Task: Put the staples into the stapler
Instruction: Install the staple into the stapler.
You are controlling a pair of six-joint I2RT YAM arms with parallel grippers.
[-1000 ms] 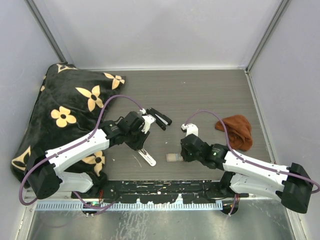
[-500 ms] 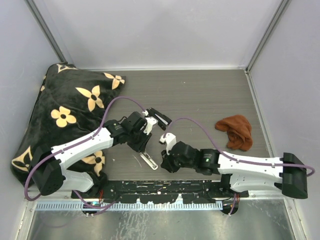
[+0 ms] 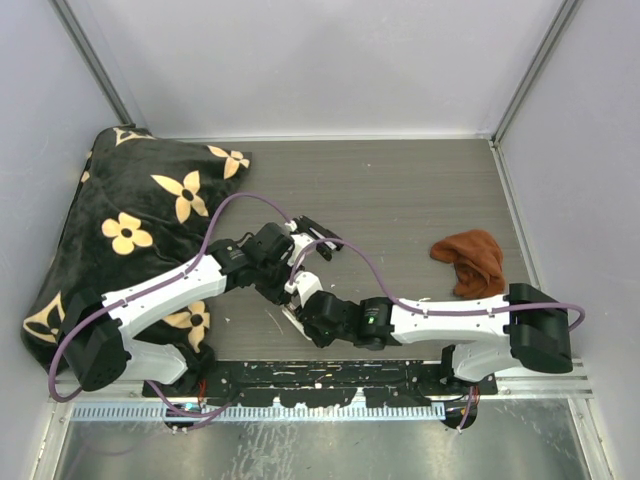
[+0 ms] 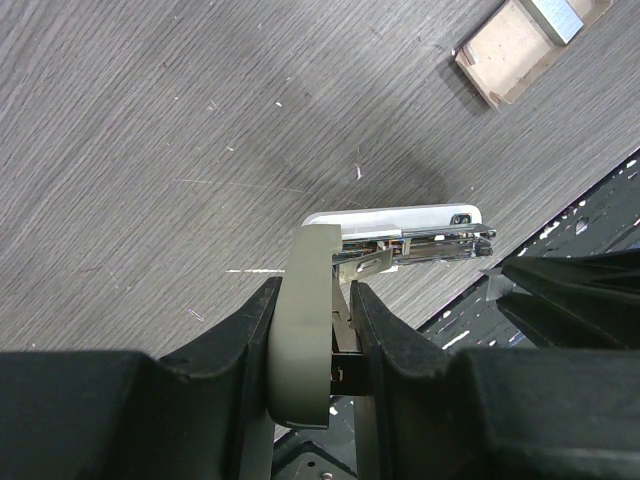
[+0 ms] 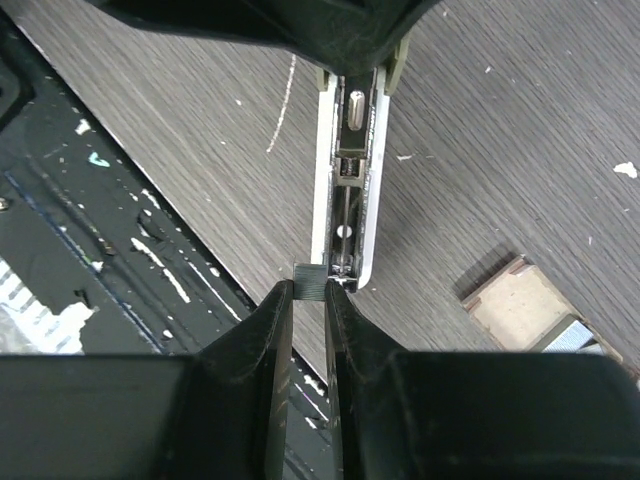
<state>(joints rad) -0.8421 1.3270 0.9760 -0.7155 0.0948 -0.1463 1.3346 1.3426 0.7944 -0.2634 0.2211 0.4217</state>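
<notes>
Right wrist: the right gripper point(image 5: 309, 296) grips the staples point(image 5: 309, 281) by their sides, judged light, stiff yet easily snapped, at the front of the stapler point(image 5: 345, 190) clamped in the left gripper point(image 4: 315, 300) beside the near edge of the table point(image 5: 520, 120).

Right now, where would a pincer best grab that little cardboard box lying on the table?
Likely across its two long walls, coming straight down: the cardboard box lies flat with its open side up, and the narrow way across is the easier span for a pincer.
</notes>
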